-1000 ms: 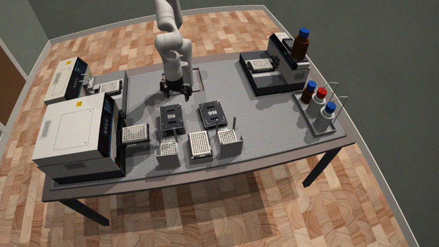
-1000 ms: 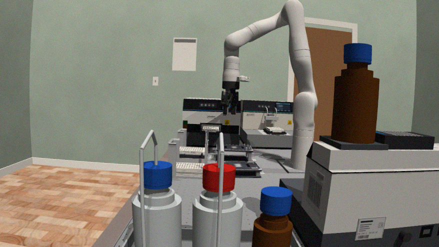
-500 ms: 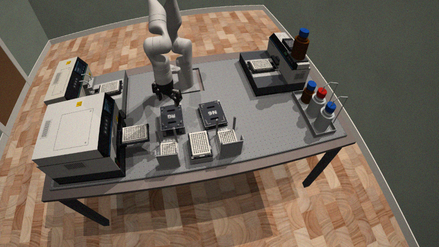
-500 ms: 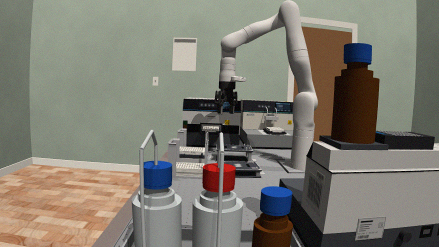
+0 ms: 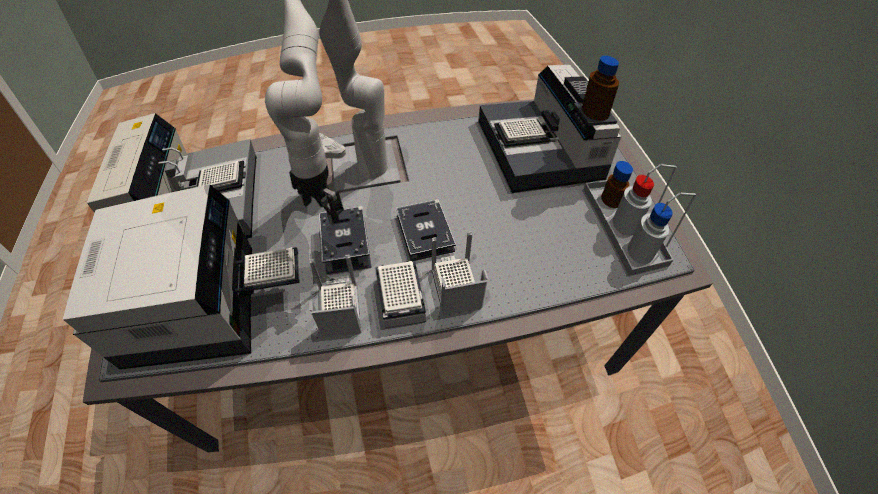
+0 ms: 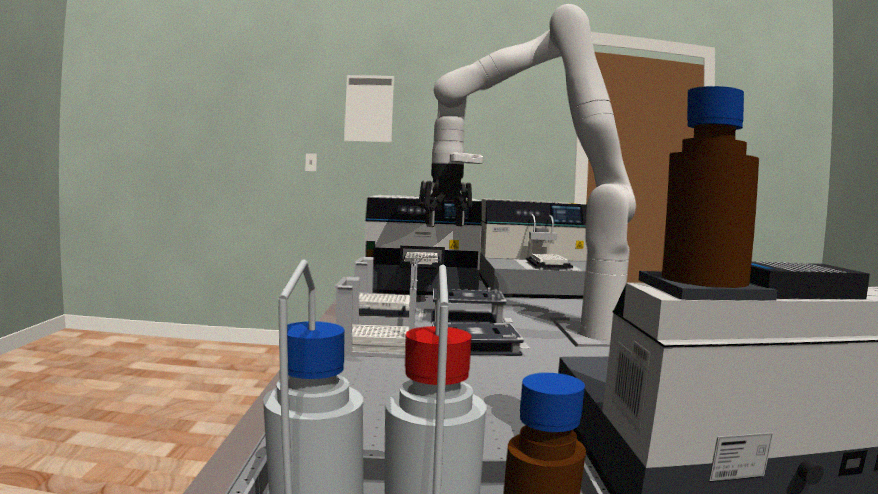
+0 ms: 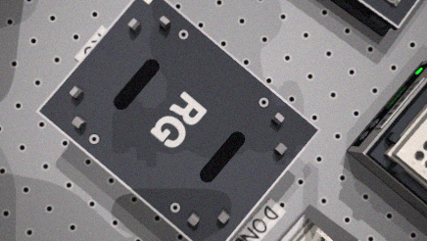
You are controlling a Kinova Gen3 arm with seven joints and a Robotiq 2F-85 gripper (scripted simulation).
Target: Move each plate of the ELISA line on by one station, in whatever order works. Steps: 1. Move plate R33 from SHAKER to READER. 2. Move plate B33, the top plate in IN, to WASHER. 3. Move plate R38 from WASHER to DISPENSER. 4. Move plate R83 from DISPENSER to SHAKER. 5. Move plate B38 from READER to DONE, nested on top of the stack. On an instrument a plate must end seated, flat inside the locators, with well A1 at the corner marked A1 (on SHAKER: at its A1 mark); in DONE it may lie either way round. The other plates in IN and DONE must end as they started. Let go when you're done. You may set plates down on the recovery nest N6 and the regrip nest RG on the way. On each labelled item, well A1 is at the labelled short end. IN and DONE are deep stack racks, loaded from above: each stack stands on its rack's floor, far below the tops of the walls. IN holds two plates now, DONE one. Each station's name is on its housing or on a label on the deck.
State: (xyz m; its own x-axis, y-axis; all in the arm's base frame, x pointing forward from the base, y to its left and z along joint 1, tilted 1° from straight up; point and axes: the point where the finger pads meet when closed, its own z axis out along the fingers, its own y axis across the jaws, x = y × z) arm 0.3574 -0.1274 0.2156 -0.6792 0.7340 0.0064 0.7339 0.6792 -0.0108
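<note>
open gripper (image 5: 331,205) above RG nest (image 5: 345,240), holding nothing

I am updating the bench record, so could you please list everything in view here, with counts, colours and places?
Table: one, grey, on wood floor.
Nests: two, dark; RG below the hand, N6 beside it.
Stack racks: two, grey, front edge, a white plate showing in each.
Open plate: one, white, on the station between the racks.
Large instruments: two, white and black, left end, each with a white plate.
Instrument: one, grey, far right, white plate in front, brown bottle on top.
Bottle tray: three bottles; one brown, two white.
Arm: one, white.
Hand: one, black, open, holding nothing, above RG.
</note>
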